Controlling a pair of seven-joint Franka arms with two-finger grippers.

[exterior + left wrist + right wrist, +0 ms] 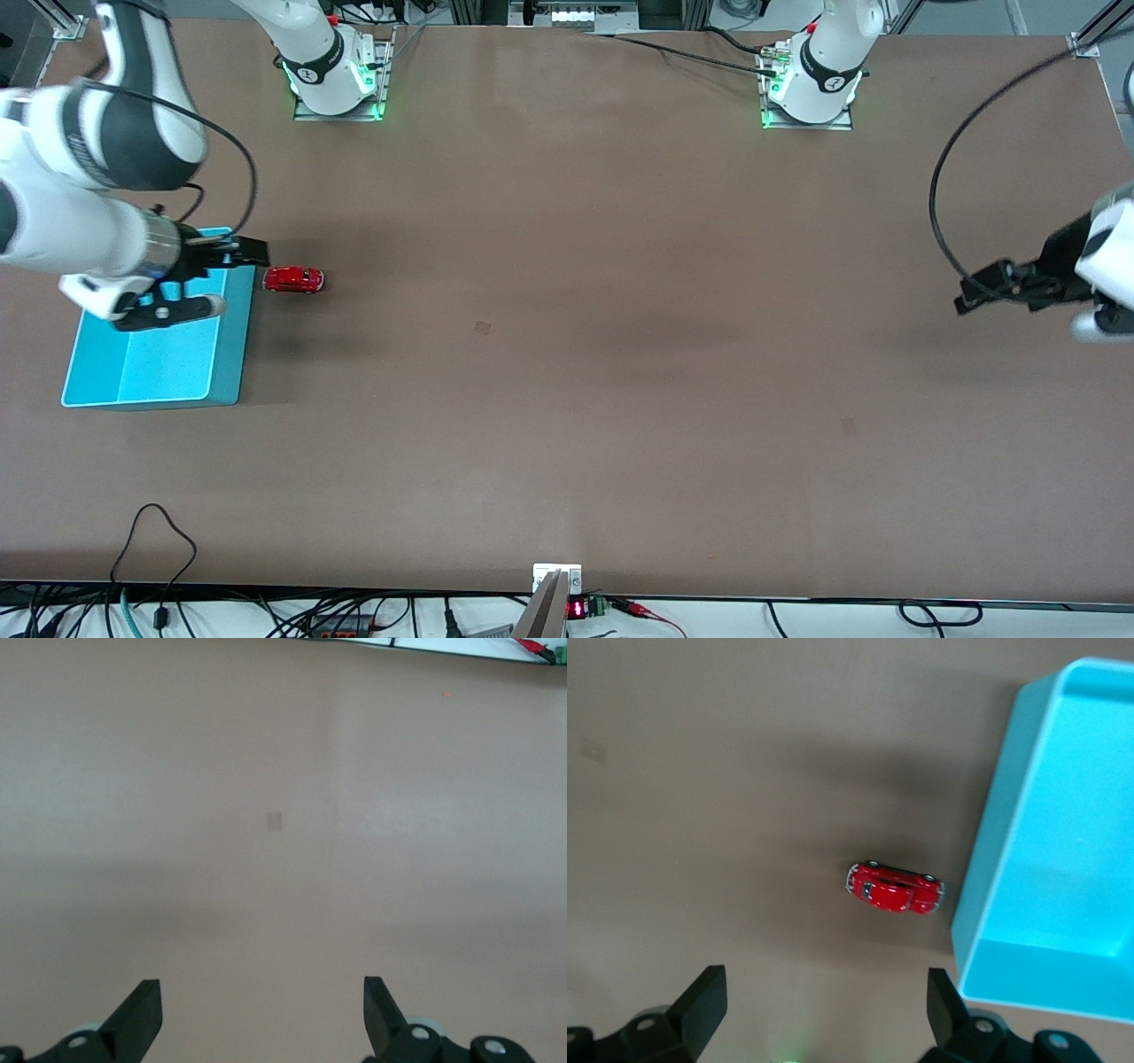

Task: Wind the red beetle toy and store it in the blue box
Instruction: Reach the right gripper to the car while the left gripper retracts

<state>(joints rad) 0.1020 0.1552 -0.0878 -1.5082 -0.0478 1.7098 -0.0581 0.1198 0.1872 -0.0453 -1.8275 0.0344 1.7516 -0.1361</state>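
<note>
The red beetle toy point(294, 279) sits on the tabletop point(567, 354), just beside the blue box point(159, 341) on the side toward my left arm's end. My right gripper point(252, 252) hovers over the box's rim near the toy, fingers point(700, 1005) spread apart. My left gripper point(970, 297) waits over bare tabletop, fingers point(137, 1014) apart too.

Toy: I see a tiny glossy red beetle-shaped toy car point(895, 888) with silvery trim.
Box: the bright cyan-blue rectangular plastic bin point(159, 359) looks smooth-walled, its floor faintly speckled.
Table: the brown matt tabletop point(620, 354) looks smooth to me.
Grippers: my right gripper point(824, 1010) and left gripper point(262, 1014) have matt black fingers.
</note>
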